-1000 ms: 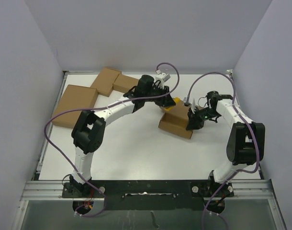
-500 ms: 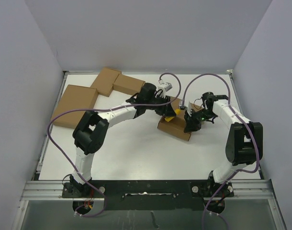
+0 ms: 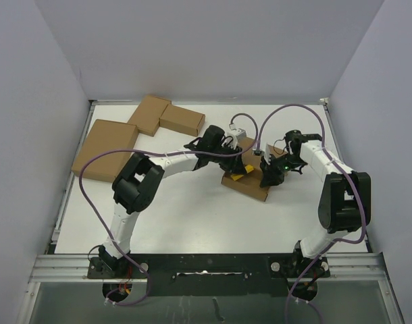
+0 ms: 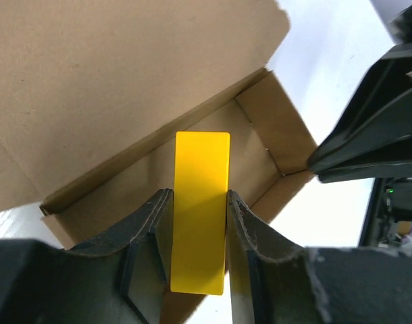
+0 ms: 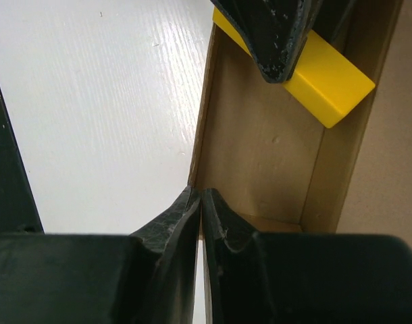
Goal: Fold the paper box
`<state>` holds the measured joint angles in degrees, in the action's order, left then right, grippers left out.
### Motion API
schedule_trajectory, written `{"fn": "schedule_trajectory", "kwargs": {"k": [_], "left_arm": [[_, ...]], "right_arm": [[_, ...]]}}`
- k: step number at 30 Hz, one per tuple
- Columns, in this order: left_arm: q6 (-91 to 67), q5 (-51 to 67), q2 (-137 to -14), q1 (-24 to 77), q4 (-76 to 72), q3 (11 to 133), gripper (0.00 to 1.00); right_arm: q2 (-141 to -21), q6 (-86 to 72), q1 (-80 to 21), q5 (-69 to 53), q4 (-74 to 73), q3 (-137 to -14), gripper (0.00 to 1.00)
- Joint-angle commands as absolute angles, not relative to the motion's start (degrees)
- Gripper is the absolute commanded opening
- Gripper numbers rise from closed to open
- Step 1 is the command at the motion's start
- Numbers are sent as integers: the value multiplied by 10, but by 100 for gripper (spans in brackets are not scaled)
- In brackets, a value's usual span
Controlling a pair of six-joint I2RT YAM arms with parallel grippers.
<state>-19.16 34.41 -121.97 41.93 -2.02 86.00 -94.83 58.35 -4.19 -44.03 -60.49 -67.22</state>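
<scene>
An open brown paper box (image 3: 250, 181) lies right of the table's middle. My left gripper (image 3: 238, 170) is shut on a yellow block (image 3: 237, 177) and holds it over the box's inside; the left wrist view shows the block (image 4: 200, 202) between the fingers, above the box floor (image 4: 253, 158). My right gripper (image 3: 269, 177) is shut on the box's front wall, pinched at its edge (image 5: 200, 169). The right wrist view also shows the yellow block (image 5: 324, 81) under the left fingers (image 5: 277, 34).
Flat brown cardboard pieces (image 3: 111, 145) and two folded boxes (image 3: 152, 113) (image 3: 182, 120) lie at the back left. White walls close in the table on three sides. Purple cables loop above both arms.
My left gripper has carried the yellow block forward and down from the box's back edge into its opening. The right gripper has kept its hold on the wall, shifting slightly left.
</scene>
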Motion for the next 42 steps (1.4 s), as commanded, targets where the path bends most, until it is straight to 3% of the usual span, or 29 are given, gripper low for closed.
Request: {"fn": "schedule_trajectory", "kwargs": {"k": [1,9,34,42], "left_arm": [[-125,347,-1257,430,-2,909,3],[-95,342,-1268,435,10,922,8],[-121,340,-1251,437,8,924,45],[-167,350,-1204,424,-60,887,46]], "right_arm": [[-928,597,-45,-445,-612,-670,9],[-930,598,-46,-444,-611,-670,10],[-932,595,-47,-445,-611,-670,17],[-932,595,-47,-446,-611,-669,18]]}}
